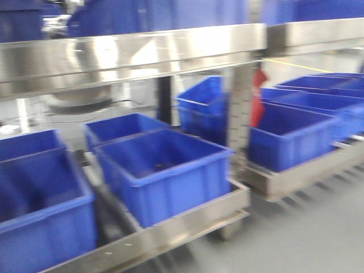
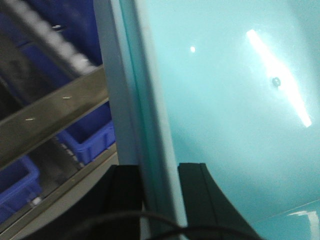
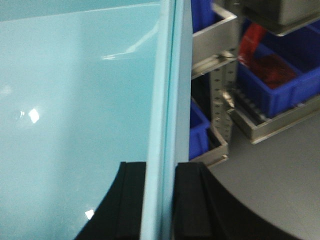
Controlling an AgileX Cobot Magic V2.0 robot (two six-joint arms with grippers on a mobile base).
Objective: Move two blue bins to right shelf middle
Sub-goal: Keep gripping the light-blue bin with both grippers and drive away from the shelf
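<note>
1. We see the rail (image 1: 131,57) crossing above the shelf bins (image 1: 165,176), which sit one behind another.
2. An upright (image 1: 239,114) stands between them and further bins (image 1: 290,139) to the right.
3. Our left gripper (image 2: 159,172) straddles the bin (image 2: 225,125) wall, with the rack (image 2: 50,117) to its left.
4. Our right gripper (image 3: 160,170) straddles the bin wall, with the rack to its right.

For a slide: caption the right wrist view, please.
Right gripper clamped on the rim of a pale blue bin, steel rack with dark blue bins beyond.
</note>
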